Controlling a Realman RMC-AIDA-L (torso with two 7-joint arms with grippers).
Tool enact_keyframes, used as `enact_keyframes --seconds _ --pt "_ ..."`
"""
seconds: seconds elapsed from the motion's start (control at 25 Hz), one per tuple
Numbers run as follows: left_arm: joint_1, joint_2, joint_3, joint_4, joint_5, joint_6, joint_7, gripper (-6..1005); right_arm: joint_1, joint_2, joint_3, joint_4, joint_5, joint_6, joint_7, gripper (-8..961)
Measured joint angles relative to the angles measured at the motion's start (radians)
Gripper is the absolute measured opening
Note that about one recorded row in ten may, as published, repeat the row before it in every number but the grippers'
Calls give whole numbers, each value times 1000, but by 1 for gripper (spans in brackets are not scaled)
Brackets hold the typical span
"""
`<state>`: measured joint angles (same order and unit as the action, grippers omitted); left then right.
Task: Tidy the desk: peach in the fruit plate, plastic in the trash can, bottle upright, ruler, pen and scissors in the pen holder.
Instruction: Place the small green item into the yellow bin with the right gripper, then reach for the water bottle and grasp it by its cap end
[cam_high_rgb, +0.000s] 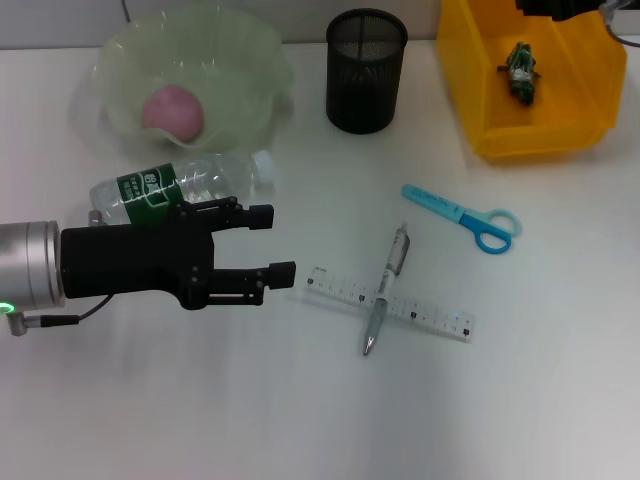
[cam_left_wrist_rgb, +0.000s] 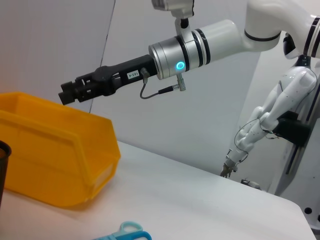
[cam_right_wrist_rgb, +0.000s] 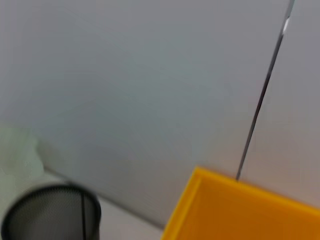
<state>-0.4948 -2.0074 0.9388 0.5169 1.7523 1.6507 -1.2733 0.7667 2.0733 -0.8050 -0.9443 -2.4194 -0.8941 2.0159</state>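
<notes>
From the head camera I see a white desk (cam_high_rgb: 560, 400). My left pincer (cam_high_rgb: 278, 243) hangs low over its left side, fingers parted with a clear gap and holding nothing. Just behind it, toward the back of the desk, the bottle (cam_high_rgb: 180, 190) lies on its side, long axis running left to right, cap pointing right. It is partly covered by the pincer body, so I cannot tell whether they touch. By my judgement the bottle is the next thing to stand up, and the left arm is by far the nearer. Behind the bottle the peach (cam_high_rgb: 172, 110) already sits in the pale plate (cam_high_rgb: 255, 60). The black mesh holder (cam_high_rgb: 366, 70) stands at back centre. To its right is a yellow bin (cam_high_rgb: 480, 100) with a green scrap of plastic (cam_high_rgb: 521, 70) inside. In front, the pen (cam_high_rgb: 386, 288) lies across the clear ruler (cam_high_rgb: 430, 315), touching it, and the blue scissors (cam_high_rgb: 462, 216) lie apart to the right. A dark part of the right arm shows at the top edge above the bin, cut off.

The left wrist camera shows the right pincer (cam_left_wrist_rgb: 67, 92) held in the air over the bin (cam_left_wrist_rgb: 60, 165); its fingers look close together, but I cannot tell for certain. A scissors handle (cam_left_wrist_rgb: 131, 229) peeps in at the edge.

The right wrist camera shows the holder (cam_right_wrist_rgb: 50, 212), a bin corner (cam_right_wrist_rgb: 235, 210), part of the pale plate and a blank wall; its own pincer is not shown.
</notes>
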Motion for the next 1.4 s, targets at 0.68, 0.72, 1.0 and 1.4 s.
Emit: enact_keyframes --seconds 0.68,0.72,1.0,1.4 --pt "-12 1 -2 14 -7 6 3 827 -266 -111 11 319 995 -625 -724 781" --pt "-18 1 -3 14 -7 5 1 827 -269 -118 10 357 986 -656 -758 781" --pt "-30 1 -14 48 1 -9 -22 826 -294 -120 2 478 792 -725 -899 780" --pt "-30 21 -17 65 12 -40 -44 826 -318 -59 2 516 645 -614 -1028 780"
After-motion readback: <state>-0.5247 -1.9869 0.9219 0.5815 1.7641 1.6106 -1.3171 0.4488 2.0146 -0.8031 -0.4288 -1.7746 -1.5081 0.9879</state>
